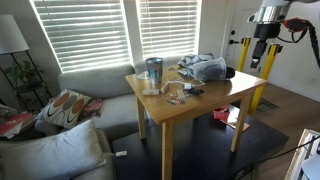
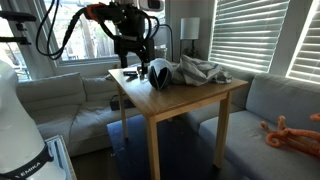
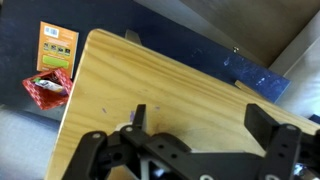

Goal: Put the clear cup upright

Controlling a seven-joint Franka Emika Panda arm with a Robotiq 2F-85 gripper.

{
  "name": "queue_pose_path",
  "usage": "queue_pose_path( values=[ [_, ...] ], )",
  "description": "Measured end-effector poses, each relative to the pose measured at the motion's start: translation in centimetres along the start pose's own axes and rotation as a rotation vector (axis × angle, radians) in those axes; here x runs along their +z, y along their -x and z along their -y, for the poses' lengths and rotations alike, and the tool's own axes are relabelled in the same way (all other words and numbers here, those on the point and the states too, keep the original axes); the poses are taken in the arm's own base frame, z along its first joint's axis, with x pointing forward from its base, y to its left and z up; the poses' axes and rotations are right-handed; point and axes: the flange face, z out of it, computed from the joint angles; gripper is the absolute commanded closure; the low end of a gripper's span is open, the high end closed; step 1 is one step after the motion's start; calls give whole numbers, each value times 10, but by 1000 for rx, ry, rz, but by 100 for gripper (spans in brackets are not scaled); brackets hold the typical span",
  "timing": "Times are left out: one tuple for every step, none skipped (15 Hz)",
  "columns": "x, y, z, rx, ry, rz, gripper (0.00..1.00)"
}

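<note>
Hovering over the table, claw spread wide, empty, apart from clear cup.

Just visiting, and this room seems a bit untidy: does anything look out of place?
The clear cup seems to lie on its side on the table, dark end facing the camera, beside a crumpled cloth. In the wrist view, a red packet and an orange card lie on the floor by the table.

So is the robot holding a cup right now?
No, the fingers are spread wide with only the bare table showing between them.
</note>
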Motion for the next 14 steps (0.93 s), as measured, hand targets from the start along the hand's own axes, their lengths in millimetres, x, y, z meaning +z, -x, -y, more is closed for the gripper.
queue_pose_path(
  values=[
    [-4,-4,0,10,-16,-28,0],
    [-8,-9,-1,20,-33,-55,0],
    [-12,-14,-2,31,-51,-78,0],
    [-16,-19,-4,44,-68,-99,0],
    [-18,-24,-6,58,-92,-117,0],
    [-20,-30,-8,74,-122,-130,0],
    [-19,-35,-10,91,-155,-140,0],
    [-18,-41,-12,110,-191,-145,0],
    [-15,-48,-13,127,-228,-149,0],
    [-12,-54,-13,146,-266,-152,0],
    [-7,-61,-14,162,-300,-156,0],
    [-4,-67,-15,179,-330,-164,0],
    [1,-73,-17,199,-358,-171,0],
    [5,-78,-20,221,-385,-179,0]
  ],
)
